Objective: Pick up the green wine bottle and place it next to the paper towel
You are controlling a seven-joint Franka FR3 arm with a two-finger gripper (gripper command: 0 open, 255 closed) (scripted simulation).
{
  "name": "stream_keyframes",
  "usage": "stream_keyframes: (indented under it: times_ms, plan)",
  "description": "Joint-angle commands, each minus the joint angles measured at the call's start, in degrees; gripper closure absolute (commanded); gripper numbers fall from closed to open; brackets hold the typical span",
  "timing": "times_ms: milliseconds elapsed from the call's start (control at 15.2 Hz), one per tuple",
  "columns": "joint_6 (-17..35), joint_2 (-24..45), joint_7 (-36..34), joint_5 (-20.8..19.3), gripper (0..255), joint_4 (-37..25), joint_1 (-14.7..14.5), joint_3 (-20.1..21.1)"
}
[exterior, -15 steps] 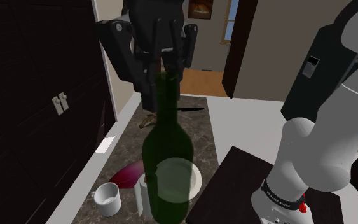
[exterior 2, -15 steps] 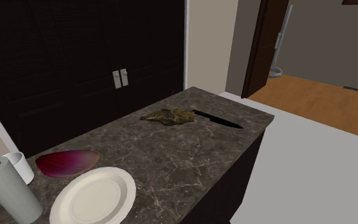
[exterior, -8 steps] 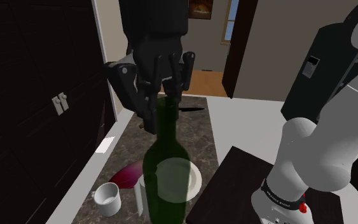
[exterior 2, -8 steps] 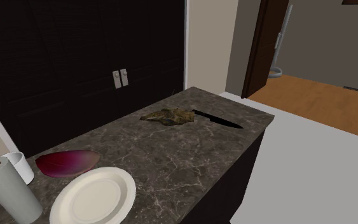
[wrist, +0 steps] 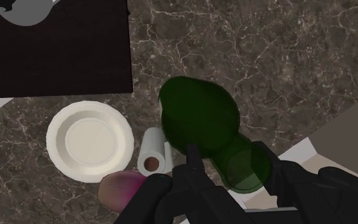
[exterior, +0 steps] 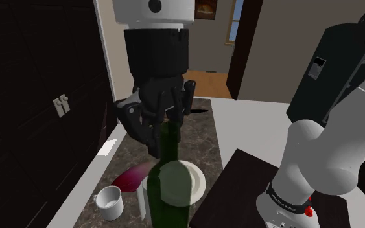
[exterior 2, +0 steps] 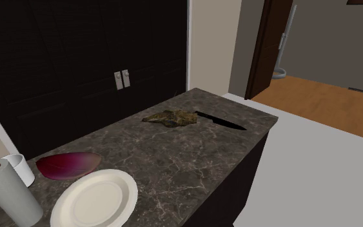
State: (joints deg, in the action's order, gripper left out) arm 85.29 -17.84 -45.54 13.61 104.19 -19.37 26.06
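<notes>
A dark green wine bottle hangs in the air over the marble counter, with my gripper shut on its neck from above. Looking down along the gripper, the bottle's body floats right beside the paper towel roll standing below. The roll peeks out just behind the bottle in the shoulder view. In the second exterior view the paper towel roll stands upright near the counter's lower left corner.
Around the roll are a white plate, a purple bowl and a white mug. A black knife and a brownish lump lie at the counter's far end. The black stand borders the counter.
The gripper has come down with the bottle in it, toward the counter beside the paper towel roll. The things on the counter have stayed where they were.
</notes>
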Motion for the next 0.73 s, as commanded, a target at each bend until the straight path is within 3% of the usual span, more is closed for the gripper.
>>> stream_keyframes:
  times_ms: [0, 660]
  plan:
    - [1.6, -0.6, 0.4, 0.2, 255, 2.1, -0.1, 0.0]
    - [9.1, -2.0, 1.6, 1.0, 255, 11.0, -0.5, 0.5]
